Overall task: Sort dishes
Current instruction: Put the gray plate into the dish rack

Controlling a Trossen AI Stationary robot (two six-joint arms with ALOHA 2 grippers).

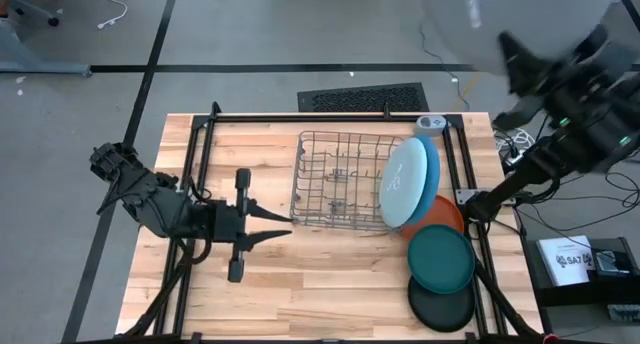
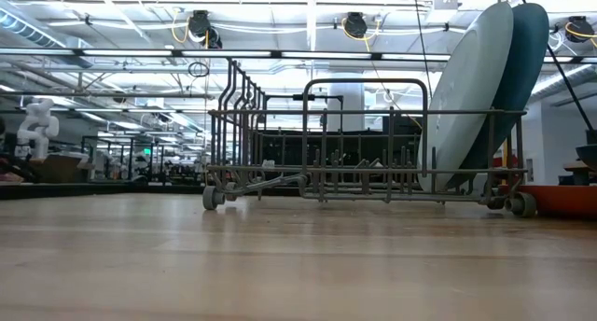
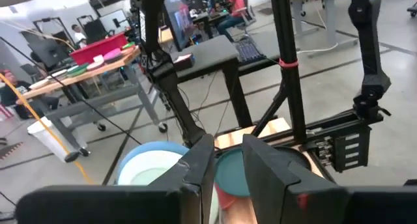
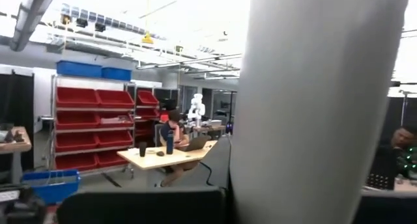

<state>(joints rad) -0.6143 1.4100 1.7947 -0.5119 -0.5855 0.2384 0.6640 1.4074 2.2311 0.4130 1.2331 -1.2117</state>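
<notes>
A pale blue plate (image 1: 403,184) and a blue plate (image 1: 432,169) stand on edge in the right end of the wire dish rack (image 1: 335,179); both also show in the low view (image 2: 471,88) (image 2: 527,60). On the table right of the rack lie an orange plate (image 1: 450,214), a teal plate (image 1: 441,259) overlapping it, and a black plate (image 1: 441,307) partly under the teal one. My right gripper (image 1: 518,66) is raised high at the far right with a pale grey plate (image 1: 500,14). My left gripper (image 1: 288,228) is slightly open and empty, left of the rack, pointing right. My right gripper holds the pale grey plate (image 4: 319,100), lifted high and clear of the table and rack. The plate stands steeply on edge in front of the wrist camera. The fingers and the place of contact are hidden by blur and by the plate itself.
A black frame (image 1: 200,164) runs around the wooden table (image 1: 330,284). A small round grey device (image 1: 430,122) sits at the far edge behind the rack. There is bare wood in front of the rack and at the near left.
</notes>
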